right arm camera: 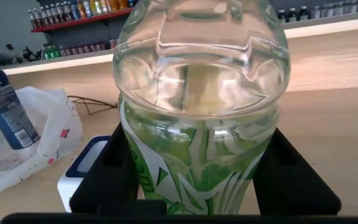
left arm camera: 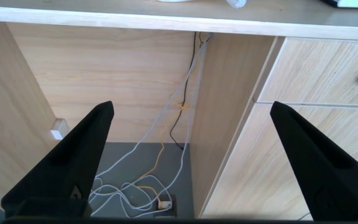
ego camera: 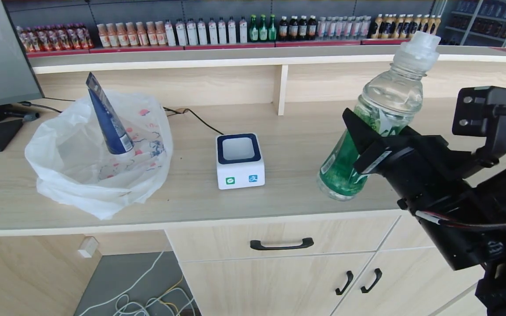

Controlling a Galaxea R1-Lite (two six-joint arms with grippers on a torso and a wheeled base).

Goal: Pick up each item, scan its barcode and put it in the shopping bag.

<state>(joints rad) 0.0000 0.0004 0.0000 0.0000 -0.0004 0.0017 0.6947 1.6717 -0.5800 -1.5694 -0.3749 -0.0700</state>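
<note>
Head view, right of centre – the bottle, clear plastic with a green label and a pale cap, leans with its cap toward the upper right of the frame. The right gripper is clamped on it, jaws across the labelled mid-body. Its base hangs low over the front edge of the counter; whether it touches the wood cannot be told.

The scanner, a white box with a dark-framed window facing up, stands at centre frame. The shopping bag, thin white plastic and slumped open, lies at left with a blue tube upright inside it. The left gripper is spread wide and holds nothing, facing the open recess with loose cables below the counter.

Handling, as a judgement: the bottle looks nearly full, so fairly heavy for its size, with weight that will shift as it tilts. The thin wall will likely give under a hard squeeze and the glossy label may slip. The ribbed, labelled waist is the soundest place to hold – near the balance point. A pale patch low on the label may be the barcode; it is too small to tell.
</note>
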